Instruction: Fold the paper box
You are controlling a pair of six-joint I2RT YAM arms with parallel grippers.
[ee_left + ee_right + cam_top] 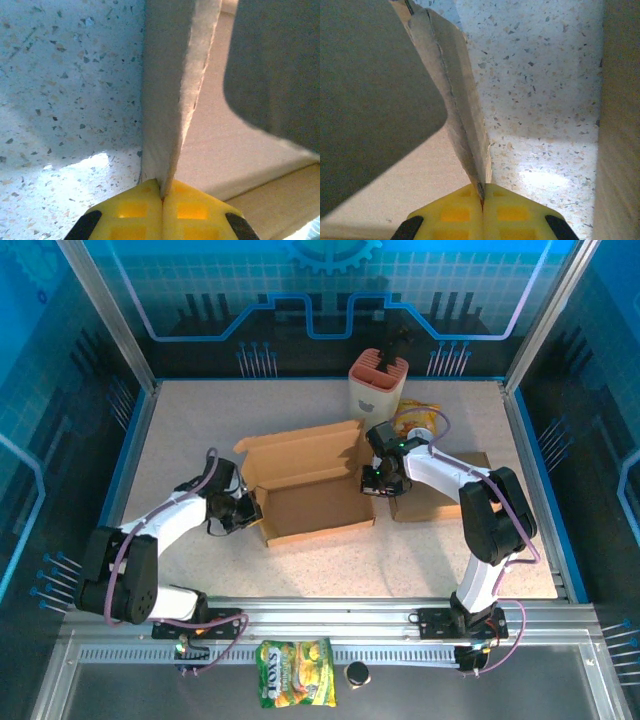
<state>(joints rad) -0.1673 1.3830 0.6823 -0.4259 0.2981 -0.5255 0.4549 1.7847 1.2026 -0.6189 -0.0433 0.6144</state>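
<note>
The brown paper box [310, 498] lies open in the middle of the table, its lid flap raised at the back. My left gripper [250, 510] is at the box's left side wall. In the left wrist view its yellow fingers [130, 215] are shut on the edge of that cardboard wall [172, 95]. My right gripper [378, 480] is at the box's right side wall. In the right wrist view its yellow fingers [515, 212] pinch the thin cardboard wall [462, 115] between them.
A flat brown cardboard piece [432, 502] lies right of the box under the right arm. A pink and white holder [377, 382] stands at the back, a yellow item [418, 420] beside it. A snack bag [296, 686] and a small dark cap [357, 674] lie by the front rail.
</note>
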